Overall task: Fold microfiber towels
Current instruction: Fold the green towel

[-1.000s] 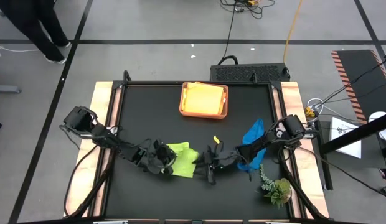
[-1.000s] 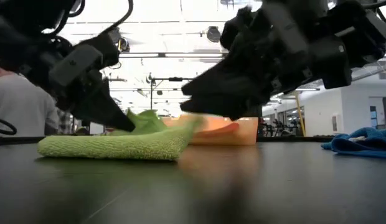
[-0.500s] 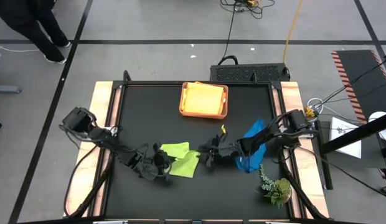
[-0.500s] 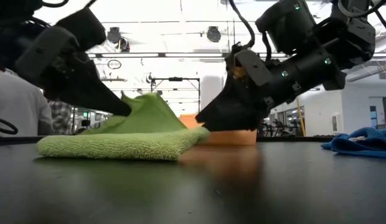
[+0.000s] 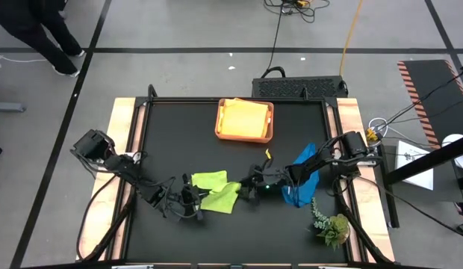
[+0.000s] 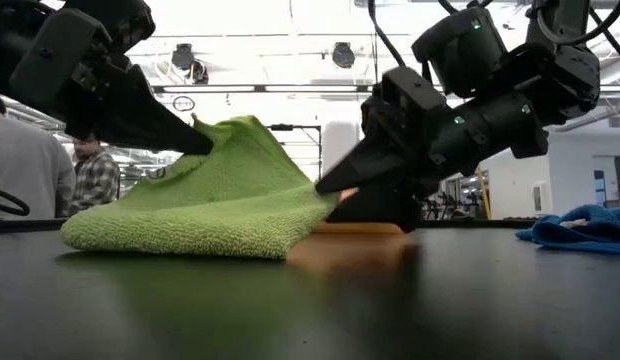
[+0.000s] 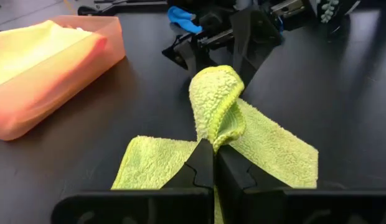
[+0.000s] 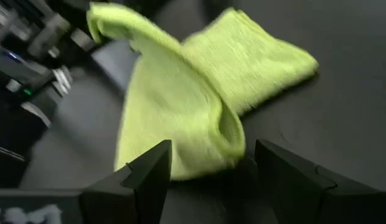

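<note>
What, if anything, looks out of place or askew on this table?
Nothing damaged or spilled. The blue towel lies crumpled under the right arm rather than flat. The lime green towel is mid-fold, one corner lifted by the shut left gripper. The open right gripper faces its edge.

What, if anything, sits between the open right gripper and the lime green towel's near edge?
Nothing visible. The right gripper is open at the lime green towel, only bare black table around. The left gripper is shut on a lifted fold.
</note>
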Controlling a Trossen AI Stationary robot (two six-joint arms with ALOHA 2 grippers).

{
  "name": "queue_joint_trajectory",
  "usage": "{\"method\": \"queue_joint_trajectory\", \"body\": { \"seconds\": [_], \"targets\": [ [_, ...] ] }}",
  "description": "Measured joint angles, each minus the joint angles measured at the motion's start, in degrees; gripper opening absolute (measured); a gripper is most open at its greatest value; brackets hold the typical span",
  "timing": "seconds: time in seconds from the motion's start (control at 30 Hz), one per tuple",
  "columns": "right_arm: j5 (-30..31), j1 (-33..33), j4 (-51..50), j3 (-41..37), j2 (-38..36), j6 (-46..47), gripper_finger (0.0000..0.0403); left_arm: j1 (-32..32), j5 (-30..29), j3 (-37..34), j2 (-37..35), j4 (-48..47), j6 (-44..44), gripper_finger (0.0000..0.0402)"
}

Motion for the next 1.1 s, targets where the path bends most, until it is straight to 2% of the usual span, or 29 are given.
{"method": "queue_joint_trajectory", "body": {
  "seconds": [0.13, 0.23, 0.33, 0.47, 0.5, 0.6, 0.7, 0.83, 0.9, 1.0, 1.1],
  "targets": [
    [0.16, -0.01, 3.5, 0.0, 0.22, -1.1, 0.0214, -0.54, -0.08, 0.0, 0.0, 0.55, 0.88, 0.0],
    [0.11, -0.01, 5.33, 0.02, 0.2, -2.7, 0.0182, -1.21, -0.17, 0.0, 0.0, 0.62, 0.91, 0.0],
    [-0.75, 0.1, 6.3, 0.02, 0.2, -4.86, 0.0122, -2.2, -1.0, 0.0, 0.0, 0.65, 0.52, 0.0],
    [-4.8, 0.74, 10.32, 0.04, 0.22, -8.28, 0.0024, -4.53, -2.3, 0.3, 0.0, 0.77, -1.65, 0.0],
    [-4.89, 1.31, 11.78, 0.15, 0.22, -9.16, 0.0013, -5.28, -2.42, 0.55, 0.0, 0.79, -2.2, 0.0],
    [-7.01, 3.35, 13.78, 1.93, 0.22, -12.59, 0.0012, -8.1, -2.69, 2.07, 0.0, 0.82, -2.63, 0.0],
    [-9.05, 5.59, 11.59, 5.56, 0.22, -17.08, 0.0005, -11.52, -3.76, 4.6, 0.0, 0.84, -2.33, 0.0],
    [-8.48, 7.66, 1.22, 11.93, 0.22, -23.87, 0.0004, -15.79, -6.22, 7.67, -0.02, 0.47, -1.97, 0.0],
    [-5.28, 7.65, -5.6, 14.69, 0.21, -26.28, 0.0003, -18.01, -8.95, 7.82, -0.02, -0.17, -3.18, 0.0],
    [0.4, 6.31, -12.73, 16.73, 0.2, -27.79, 0.0002, -20.56, -14.45, 6.79, -0.02, -6.34, -11.69, 0.0],
    [1.65, 4.29, -13.36, 16.8, 0.2, -26.86, 0.0002, -20.87, -15.63, 5.17, 0.0, -14.45, -24.77, 0.0]
  ]
}}
